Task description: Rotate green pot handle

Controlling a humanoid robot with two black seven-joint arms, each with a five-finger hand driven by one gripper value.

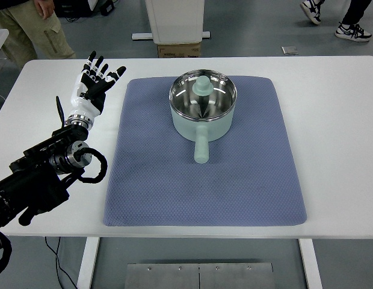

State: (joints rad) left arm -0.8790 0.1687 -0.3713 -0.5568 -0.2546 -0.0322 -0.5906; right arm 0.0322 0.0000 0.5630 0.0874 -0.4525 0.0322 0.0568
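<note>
The green pot (pixel 203 111) is sitting in the upper middle of the frame, on the far half of a blue-grey mat (pixel 174 192) that is covering the middle of the white table (pixel 337 132). Its lid, with 1 pale green knob (pixel 203 85), is closing the top, and its handle (pixel 201 147) is pointing straight down the frame toward the table's near edge. That placement is probably deliberate: the mat is likely giving the pot's base a surface it can turn on, and the handle is lying clear of everything else.

The left hand (pixel 93 84) is hovering in the upper left of the frame, over bare table just beyond the mat's left edge, well apart from the pot. Its 5 fingers are spread wide and pointing up the frame, holding nothing. It appears to be staging for a reach, since the handle is not yet being touched. The right arm is not showing anywhere.

At the top of the frame, people's legs and shoes are showing on the floor beyond the table.
</note>
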